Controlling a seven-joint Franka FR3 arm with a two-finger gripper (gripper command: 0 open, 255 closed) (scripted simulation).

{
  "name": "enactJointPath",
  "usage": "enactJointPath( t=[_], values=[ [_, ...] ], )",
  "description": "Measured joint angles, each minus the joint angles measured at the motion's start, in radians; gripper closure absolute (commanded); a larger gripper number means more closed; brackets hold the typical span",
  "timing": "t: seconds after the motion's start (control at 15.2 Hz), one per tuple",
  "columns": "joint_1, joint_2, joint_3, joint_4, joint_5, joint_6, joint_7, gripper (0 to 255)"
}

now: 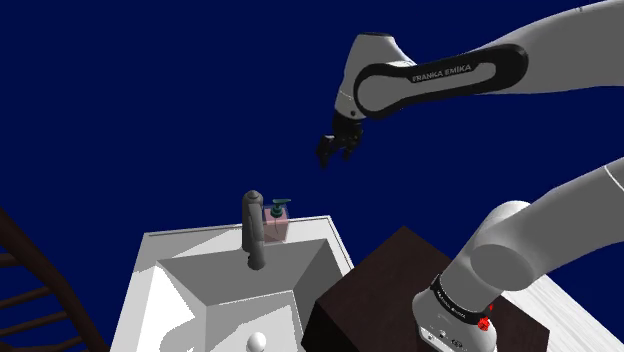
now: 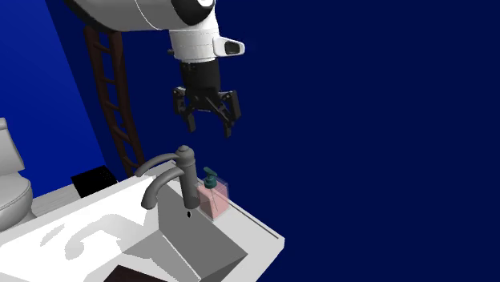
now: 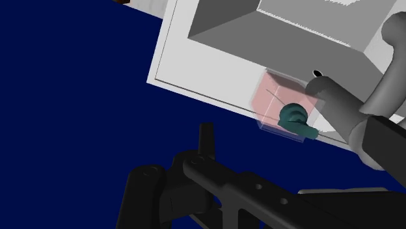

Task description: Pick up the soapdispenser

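Note:
The soap dispenser [image 1: 277,224] is a clear pinkish block with a teal pump. It stands upright on the back rim of a white sink [image 1: 170,245], right beside a grey faucet [image 1: 255,232]. My black gripper [image 1: 336,154] hangs in the air well above the dispenser and off toward the shoulder view's right. In the second exterior view the gripper [image 2: 210,128] is open, its fingers spread with nothing between them, almost straight over the dispenser [image 2: 215,197]. The wrist view looks down on the dispenser [image 3: 281,103] and its pump beyond one black finger [image 3: 207,138].
The faucet [image 2: 181,178] arches over the basin close beside the dispenser. The dark brown stand [image 1: 385,285] adjoins the sink. A brown ladder-like frame [image 2: 112,88] and a white toilet [image 2: 11,184] stand at the second exterior view's left. Blue walls surround the sink.

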Motion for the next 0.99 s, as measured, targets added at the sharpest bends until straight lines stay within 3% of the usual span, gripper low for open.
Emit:
enactJointPath(
  t=[0.33, 0.99],
  values=[
    [0.000, 0.184, 0.024, 0.029, 0.014, 0.143, 0.063, 0],
    [0.020, 0.585, 0.047, 0.216, 0.008, 0.341, 0.191, 0]
  ],
)
